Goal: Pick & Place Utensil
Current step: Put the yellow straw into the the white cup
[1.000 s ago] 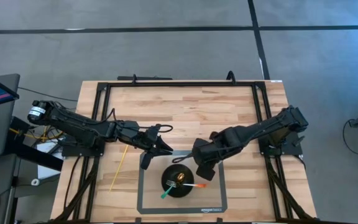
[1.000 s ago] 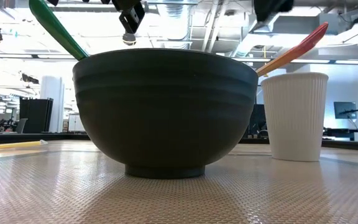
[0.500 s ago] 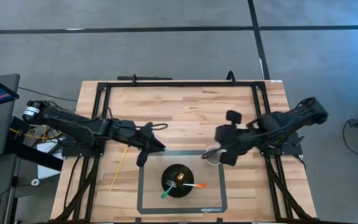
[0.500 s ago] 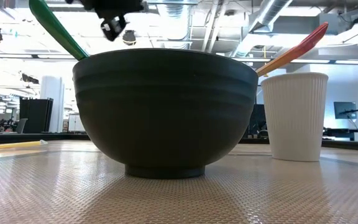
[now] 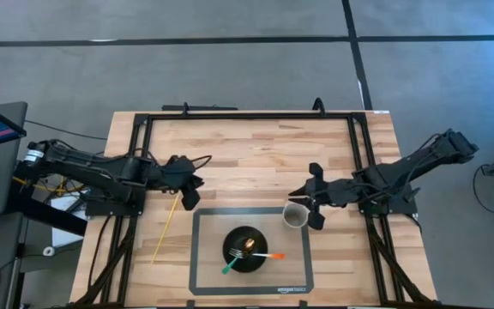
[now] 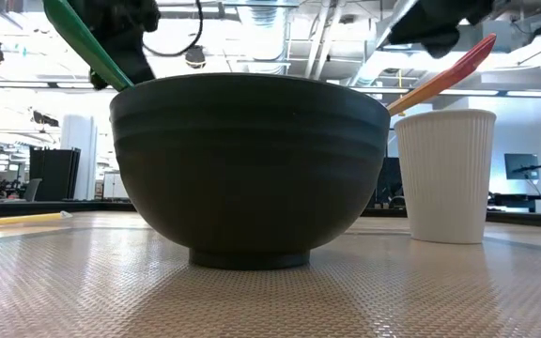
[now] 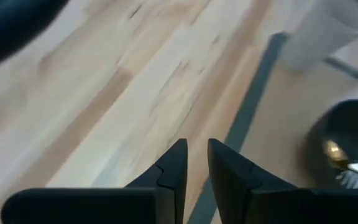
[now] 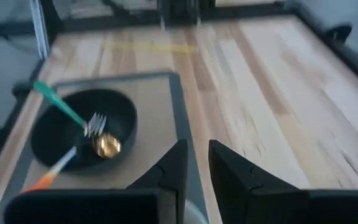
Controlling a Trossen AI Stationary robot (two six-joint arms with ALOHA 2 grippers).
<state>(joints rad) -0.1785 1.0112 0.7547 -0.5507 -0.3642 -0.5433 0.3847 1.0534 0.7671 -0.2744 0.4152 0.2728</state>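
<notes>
Left gripper (image 5: 189, 190) nearly closed, empty, beside yellow straw (image 5: 164, 230) on bench (image 5: 256, 146). Right gripper (image 5: 309, 196) nearly closed, empty, by paper cup (image 5: 295, 216). Fork and spoon rest in black bowl (image 5: 245, 249). Advice: spread fingers before descending on straw.

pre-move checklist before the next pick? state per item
1. Green utensil and orange utensil lie in the bowl: ok.
2. Bowl sits on the mat: ok.
3. White cup upright on the mat's corner, close to the right hand; knock risk: not ok.
4. Yellow stick lies free on the table, left of the mat: ok.
5. Left hand empty, fingers nearly closed: ok.
6. Right hand empty: ok.
</notes>
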